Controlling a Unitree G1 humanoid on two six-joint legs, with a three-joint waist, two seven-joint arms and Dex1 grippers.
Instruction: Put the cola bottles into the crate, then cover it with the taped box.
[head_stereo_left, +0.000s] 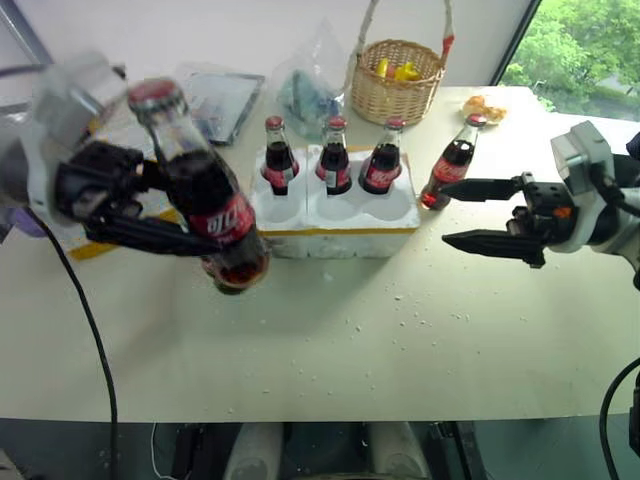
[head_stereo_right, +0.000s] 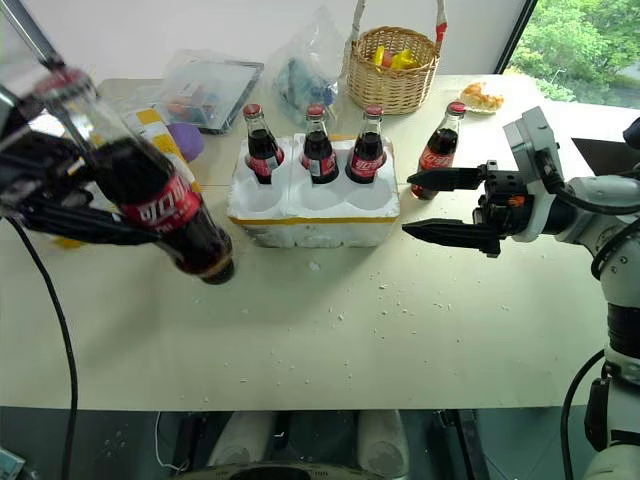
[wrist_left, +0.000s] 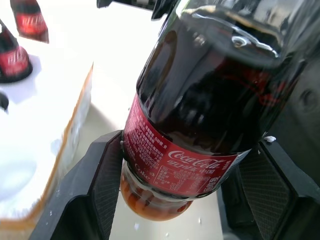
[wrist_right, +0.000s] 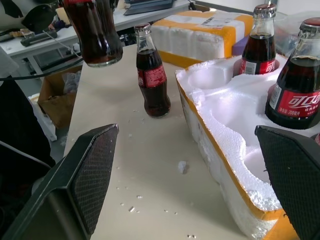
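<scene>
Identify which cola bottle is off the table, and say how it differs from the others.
The bottle gripped by the left gripper, hanging tilted above the table. Three others stand upright in the crate; two more stand on the table, one off each end of it.

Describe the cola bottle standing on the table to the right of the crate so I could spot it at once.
Start at the white styrofoam crate in the middle of the table; three cola bottles stand in its back row. Just off the crate's right end, in front of the wicker basket, stands the bottle. Like the one off the crate's left end, it sits on the bare tabletop, neither in a hole nor gripped.
</scene>
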